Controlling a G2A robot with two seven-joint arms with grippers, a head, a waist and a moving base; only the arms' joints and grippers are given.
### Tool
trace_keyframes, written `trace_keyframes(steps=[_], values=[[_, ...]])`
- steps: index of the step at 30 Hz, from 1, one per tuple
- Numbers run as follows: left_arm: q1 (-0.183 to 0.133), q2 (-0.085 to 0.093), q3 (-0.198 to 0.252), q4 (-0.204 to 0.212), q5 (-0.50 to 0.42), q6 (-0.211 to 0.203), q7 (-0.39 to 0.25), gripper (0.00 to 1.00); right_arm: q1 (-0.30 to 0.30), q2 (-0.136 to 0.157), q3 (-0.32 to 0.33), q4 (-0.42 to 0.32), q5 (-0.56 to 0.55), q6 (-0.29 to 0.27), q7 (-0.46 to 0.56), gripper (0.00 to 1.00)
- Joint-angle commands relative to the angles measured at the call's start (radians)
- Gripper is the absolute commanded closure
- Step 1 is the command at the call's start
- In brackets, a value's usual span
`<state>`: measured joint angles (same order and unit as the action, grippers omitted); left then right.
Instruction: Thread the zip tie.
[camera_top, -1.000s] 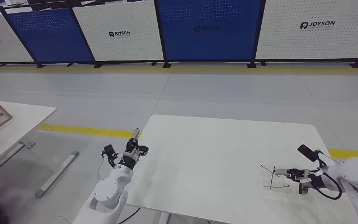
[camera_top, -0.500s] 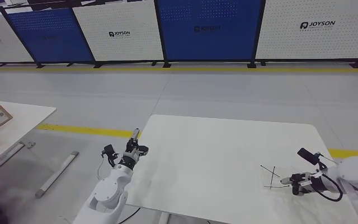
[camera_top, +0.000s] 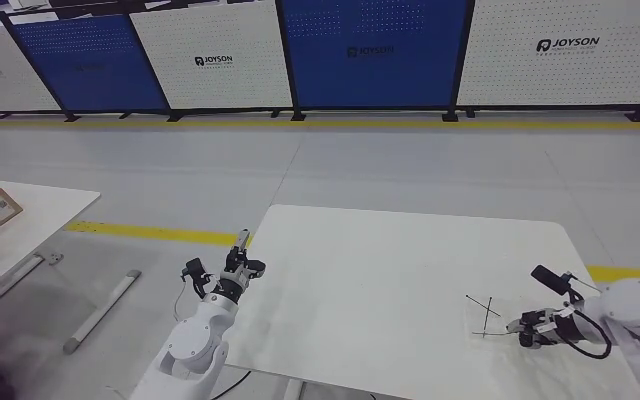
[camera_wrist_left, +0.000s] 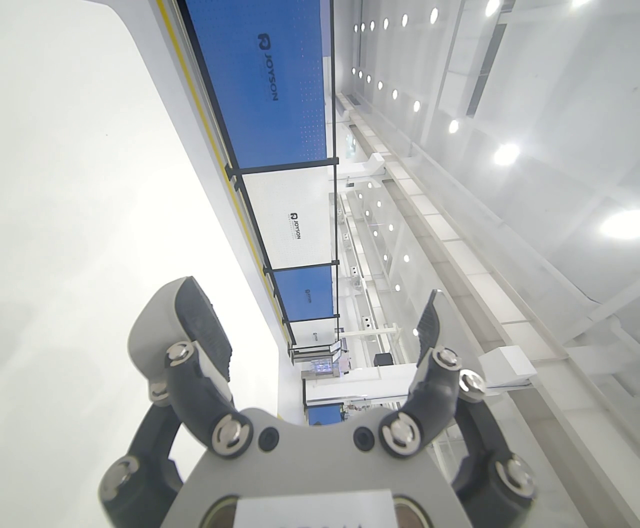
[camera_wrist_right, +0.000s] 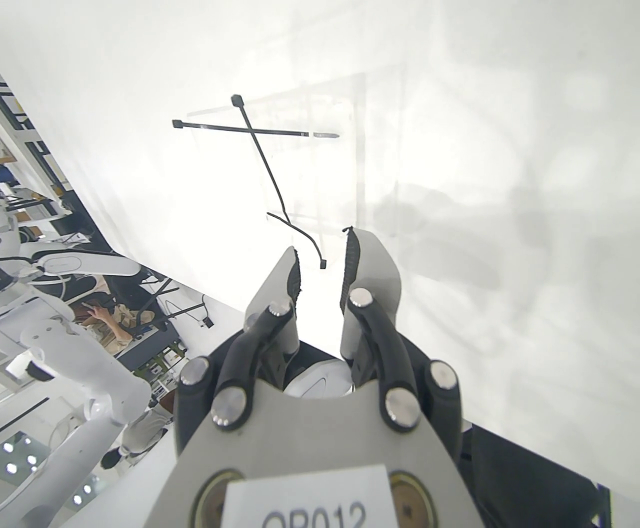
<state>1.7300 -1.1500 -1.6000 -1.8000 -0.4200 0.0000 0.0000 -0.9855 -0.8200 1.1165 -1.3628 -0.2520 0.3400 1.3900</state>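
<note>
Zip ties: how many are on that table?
3. A straight zip tie and a slanted zip tie cross in an X on the table; a curved zip tie lies just before the right gripper. None looks hidden.

White table (camera_top: 400, 260), rounded corners, plain top; faint outline of what looks like a clear flat sheet (camera_wrist_right: 380, 150) lying on it near one end. Grey floor (camera_top: 300, 165) all round; yellow line (camera_top: 150, 233) runs across it past the table's far corner; second yellow line (camera_top: 350, 123) along the foot of the wall panels. Panels perforated, in black frames, set side by side: blue panel (camera_top: 372, 50), white panel (camera_top: 210, 55). Second white table (camera_top: 40, 215) at the top view's left edge, well apart; brownish flat item (camera_top: 6, 208) on it, too small to tell. Pale bar (camera_top: 100, 312) lying on the floor between the two tables. Round ceiling lights (camera_wrist_left: 506, 152) overhead.
</note>
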Motion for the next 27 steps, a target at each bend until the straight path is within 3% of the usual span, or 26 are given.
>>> trace_keyframes(steps=[1,4,13,22,27], values=[[0.0,0.0,0.0,0.0,0.0,0.0,0.0,0.0,0.003,0.001,-0.005,0.002,0.0,0.0,0.0,0.82],[0.0,0.0,0.0,0.0,0.0,0.0,0.0,0.0,0.007,0.003,-0.011,0.005,0.001,0.0,0.0,0.86],[0.0,0.0,0.0,0.0,0.0,0.0,0.0,0.0,0.024,0.004,-0.03,0.018,0.002,0.0,0.0,0.85],[0.0,0.0,0.0,0.0,0.0,0.0,0.0,0.0,0.039,0.002,-0.04,0.031,0.002,0.0,0.0,1.0],[0.0,0.0,0.0,0.0,0.0,0.0,0.0,0.0,0.033,0.004,-0.027,0.019,0.006,0.0,0.0,1.0]])
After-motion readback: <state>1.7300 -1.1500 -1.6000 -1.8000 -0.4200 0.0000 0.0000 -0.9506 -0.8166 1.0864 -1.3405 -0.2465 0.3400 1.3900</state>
